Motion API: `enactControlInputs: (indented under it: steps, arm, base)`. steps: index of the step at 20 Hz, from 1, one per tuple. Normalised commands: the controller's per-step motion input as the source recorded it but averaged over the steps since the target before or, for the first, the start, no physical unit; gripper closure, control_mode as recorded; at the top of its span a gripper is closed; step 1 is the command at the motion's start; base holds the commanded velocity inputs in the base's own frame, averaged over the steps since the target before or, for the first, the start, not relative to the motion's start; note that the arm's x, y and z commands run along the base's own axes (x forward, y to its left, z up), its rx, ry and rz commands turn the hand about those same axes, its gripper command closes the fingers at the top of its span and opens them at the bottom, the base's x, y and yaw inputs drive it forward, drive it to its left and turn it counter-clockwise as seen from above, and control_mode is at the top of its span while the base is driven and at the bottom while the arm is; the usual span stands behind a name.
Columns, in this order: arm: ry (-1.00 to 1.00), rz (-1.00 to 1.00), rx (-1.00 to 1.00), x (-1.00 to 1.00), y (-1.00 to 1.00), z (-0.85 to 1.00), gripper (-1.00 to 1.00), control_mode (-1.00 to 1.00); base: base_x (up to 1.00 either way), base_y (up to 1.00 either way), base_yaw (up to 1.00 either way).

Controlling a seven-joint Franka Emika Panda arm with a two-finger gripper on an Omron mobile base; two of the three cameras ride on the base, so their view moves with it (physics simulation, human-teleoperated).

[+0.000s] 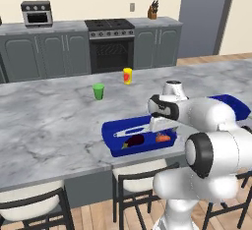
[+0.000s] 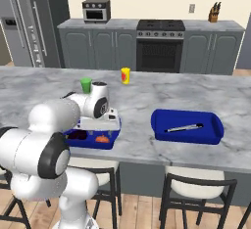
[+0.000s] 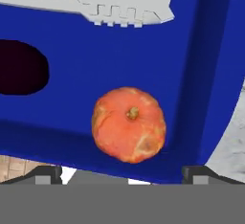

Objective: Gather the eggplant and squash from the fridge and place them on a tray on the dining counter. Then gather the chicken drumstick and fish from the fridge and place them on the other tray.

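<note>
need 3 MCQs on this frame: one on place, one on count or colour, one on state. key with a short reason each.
1. Where is the squash?
A. In the blue tray under the gripper
B. On the bare counter
C. In the second tray to the right

2. How many blue trays stand on the dining counter?
A. One
B. Two
C. Three

3. How do the gripper's jaws stand?
A. Shut on the squash
B. Shut on the eggplant
C. Open, holding nothing

Key:
1 A: the hand view shows the orange squash lying on the floor of the near tray, beside the dark eggplant.
2 B: the right base view shows the near tray and the second tray.
3 C: the gripper has its tips spread wide, clear of the squash.
</note>
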Motion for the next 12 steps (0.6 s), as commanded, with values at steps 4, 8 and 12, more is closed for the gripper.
enactControlInputs:
  steps: [4, 8, 12]
  arm:
    - [-0.19, 0.0, 0.0, -1.0, 0.0, 0.69, -1.0, -1.0]
    - [-0.05, 0.0, 0.0, -0.88, 0.0, 0.61, -1.0, -1.0]
    - [0.0, 0.0, 0.01, -0.94, 0.0, 0.66, -1.0, -1.0]
  base:
    - [0.0, 0.0, 0.0]
    - [0.0, 0.0, 0.0]
    - [0.0, 0.0, 0.0]
